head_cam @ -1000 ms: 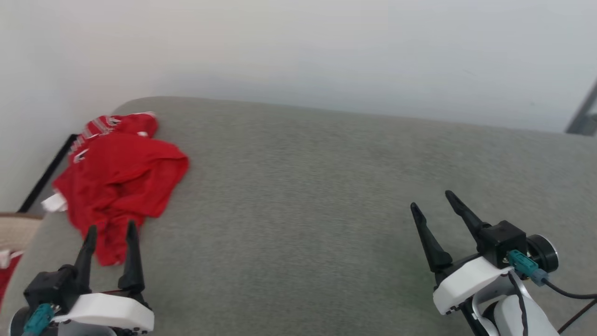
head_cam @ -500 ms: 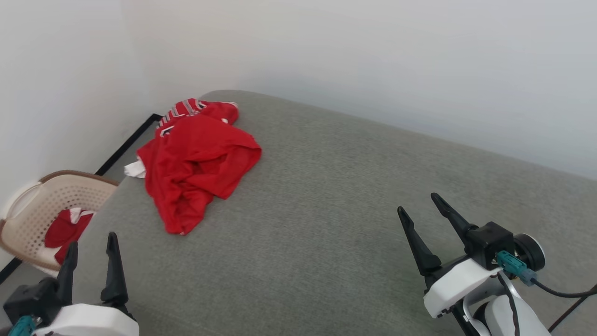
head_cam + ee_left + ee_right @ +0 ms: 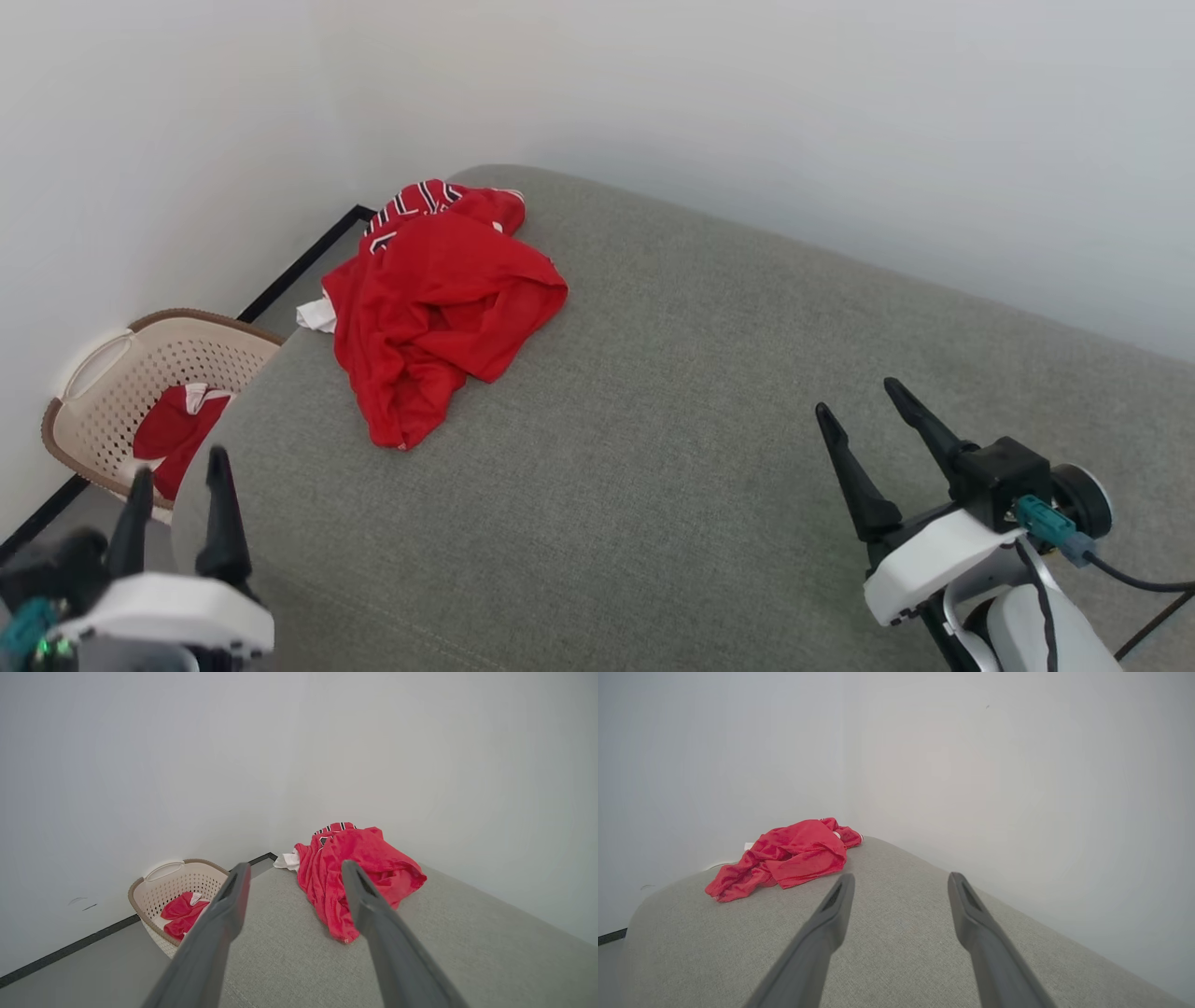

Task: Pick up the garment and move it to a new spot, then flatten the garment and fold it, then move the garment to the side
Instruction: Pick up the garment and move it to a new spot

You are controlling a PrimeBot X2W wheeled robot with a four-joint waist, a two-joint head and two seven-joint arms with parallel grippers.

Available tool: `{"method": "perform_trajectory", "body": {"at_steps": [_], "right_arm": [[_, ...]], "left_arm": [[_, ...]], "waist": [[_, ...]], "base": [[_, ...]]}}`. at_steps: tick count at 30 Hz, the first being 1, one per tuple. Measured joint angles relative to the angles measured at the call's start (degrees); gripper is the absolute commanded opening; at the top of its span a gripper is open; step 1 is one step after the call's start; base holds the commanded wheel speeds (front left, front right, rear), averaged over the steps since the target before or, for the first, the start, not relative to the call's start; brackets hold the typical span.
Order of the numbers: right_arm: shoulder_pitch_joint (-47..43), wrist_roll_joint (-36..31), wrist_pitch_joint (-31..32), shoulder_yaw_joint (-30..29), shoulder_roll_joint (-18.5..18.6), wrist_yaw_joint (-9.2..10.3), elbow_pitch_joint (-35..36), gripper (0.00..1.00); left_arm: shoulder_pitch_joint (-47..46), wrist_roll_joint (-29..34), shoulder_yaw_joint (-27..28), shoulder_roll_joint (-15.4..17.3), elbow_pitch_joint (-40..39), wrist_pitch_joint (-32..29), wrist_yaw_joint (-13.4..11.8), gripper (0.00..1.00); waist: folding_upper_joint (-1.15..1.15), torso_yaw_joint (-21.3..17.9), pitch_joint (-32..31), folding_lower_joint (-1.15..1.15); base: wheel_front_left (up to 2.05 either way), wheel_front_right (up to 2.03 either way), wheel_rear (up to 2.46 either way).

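Note:
The garment [image 3: 439, 299], a red jersey with a white sleeve edge and striped trim, lies crumpled at the far left corner of the grey cushioned surface [image 3: 672, 420]. In the left wrist view the garment [image 3: 359, 872] lies ahead, well beyond the fingertips; in the right wrist view the garment [image 3: 784, 856] lies far off to the left. My left gripper [image 3: 179, 464] hovers open at the surface's near left edge, well short of the jersey. My right gripper [image 3: 857, 397] stands open over the near right part, far from it. Nothing is between either pair of fingers.
A beige perforated basket [image 3: 103, 392] stands on the floor left of the surface, with a smaller red-and-white cloth bundle [image 3: 177, 434] inside. White walls close in behind and to the left. A black baseboard strip [image 3: 308, 257] runs along the floor.
The head camera has swung left, bringing the basket into view and shifting the jersey rightward in the picture. Both grippers stay open; the jersey lies as before.

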State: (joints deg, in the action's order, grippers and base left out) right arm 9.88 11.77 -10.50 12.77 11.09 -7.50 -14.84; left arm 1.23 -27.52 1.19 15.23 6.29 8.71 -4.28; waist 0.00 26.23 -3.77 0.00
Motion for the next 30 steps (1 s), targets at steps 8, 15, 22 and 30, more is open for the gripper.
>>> {"method": "perform_trajectory", "body": {"at_steps": [8, 15, 22, 30], "right_arm": [[1.3, -1.1, 2.0, -2.1, 1.7, 0.01, 3.2, 1.0], [3.8, -2.0, 4.4, -3.5, 3.9, 0.01, 7.3, 1.0], [6.7, -3.1, 6.9, -4.7, 6.0, 0.01, 12.1, 1.0], [9.1, -3.7, 9.3, -5.5, 8.1, 0.0, 16.7, 1.0]], "left_arm": [[-10.3, -1.4, -0.1, 2.4, 4.2, -2.7, 1.9, 1.0], [-22.5, -3.1, 0.0, 5.2, 14.6, -3.9, 4.9, 1.0], [-35.6, -3.8, -0.6, 7.0, 27.5, -4.5, 7.4, 1.0], [-47.4, -4.9, -1.3, 9.0, 41.9, -8.2, 9.2, 1.0]], "waist": [[0.0, -1.2, 3.9, 0.0], [0.0, -3.5, 9.2, 0.0], [0.0, -6.6, 16.5, 0.0], [0.0, -10.0, 24.1, 0.0]], "base": [[0.0, 0.0, 0.0], [0.0, 0.0, 0.0], [0.0, 0.0, 0.0], [0.0, 0.0, 0.0]]}}
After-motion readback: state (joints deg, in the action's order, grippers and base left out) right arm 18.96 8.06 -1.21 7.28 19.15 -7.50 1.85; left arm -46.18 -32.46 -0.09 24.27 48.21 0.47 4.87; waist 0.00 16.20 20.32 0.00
